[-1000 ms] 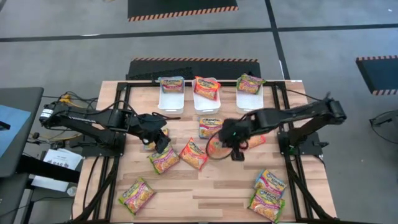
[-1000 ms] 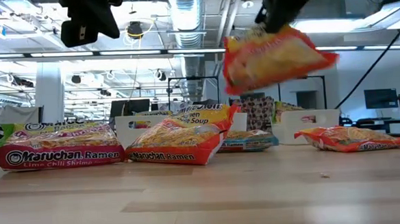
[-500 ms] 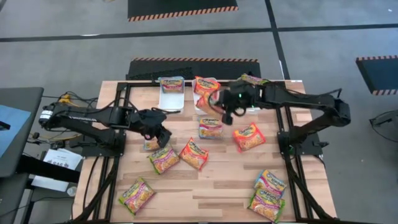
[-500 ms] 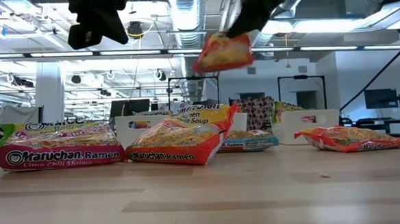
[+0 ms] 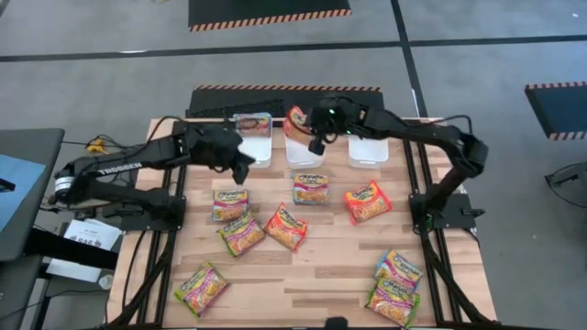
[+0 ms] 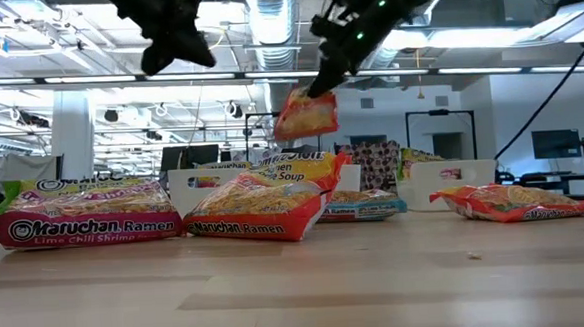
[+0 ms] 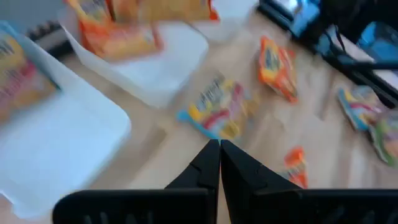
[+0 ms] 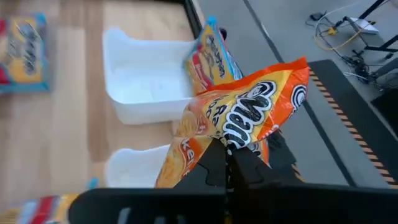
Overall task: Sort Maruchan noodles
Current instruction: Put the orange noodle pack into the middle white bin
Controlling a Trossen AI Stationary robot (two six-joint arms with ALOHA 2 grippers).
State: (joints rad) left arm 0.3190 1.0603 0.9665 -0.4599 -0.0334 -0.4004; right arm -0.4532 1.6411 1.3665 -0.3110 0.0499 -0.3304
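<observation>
A: We see the right gripper [image 8: 227,163] pinching an orange packet [image 8: 249,121] by its edge above the middle bin [image 5: 304,152], at the tabletop's far edge.
B: Dangling so, it may swing and miss. Left gripper [image 7: 219,155] is closed, empty.

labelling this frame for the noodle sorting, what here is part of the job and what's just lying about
Part of the job:
- orange packet held by the right gripper over the middle bin
- left bin, right bin
- loose packets on the table
- left gripper, shut and empty

Lying about:
- cables beside the table
- paper sheet off its left edge
</observation>
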